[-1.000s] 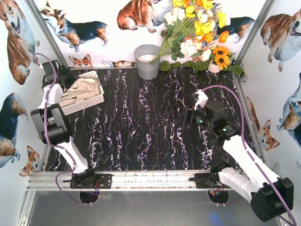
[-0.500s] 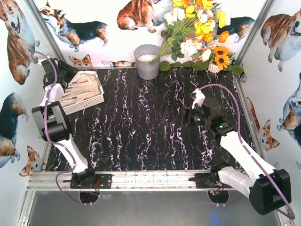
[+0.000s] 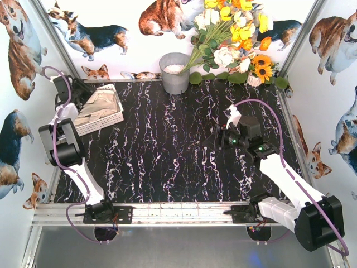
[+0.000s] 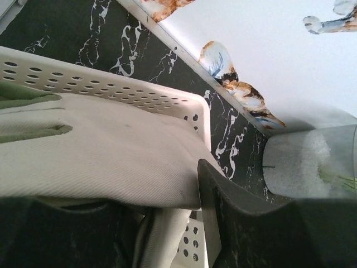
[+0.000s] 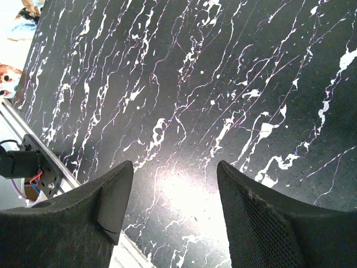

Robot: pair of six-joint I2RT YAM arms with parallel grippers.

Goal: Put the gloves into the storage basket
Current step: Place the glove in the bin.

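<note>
The white lattice storage basket (image 3: 109,121) stands at the table's far left. Cream-white gloves (image 3: 101,104) lie piled in it, and the top one is bunched up toward my left gripper (image 3: 83,95) at the basket's back-left corner. In the left wrist view my left gripper (image 4: 164,223) is shut on a fold of that glove (image 4: 111,151), with the glove draped over the basket rim (image 4: 111,89). Grey-green finger patches show at the left edge. My right gripper (image 3: 222,137) is open and empty above the bare dark table (image 5: 184,84), with nothing between its fingertips (image 5: 114,190).
A grey round metal bucket (image 3: 174,75) stands at the back centre and also shows in the left wrist view (image 4: 301,162). A bunch of flowers (image 3: 234,39) leans at the back right. Printed walls close in the left, back and right sides.
My left gripper has shifted slightly right along the basket's back. The top glove has come down a little with it. My right gripper has moved a little left and toward the back.
</note>
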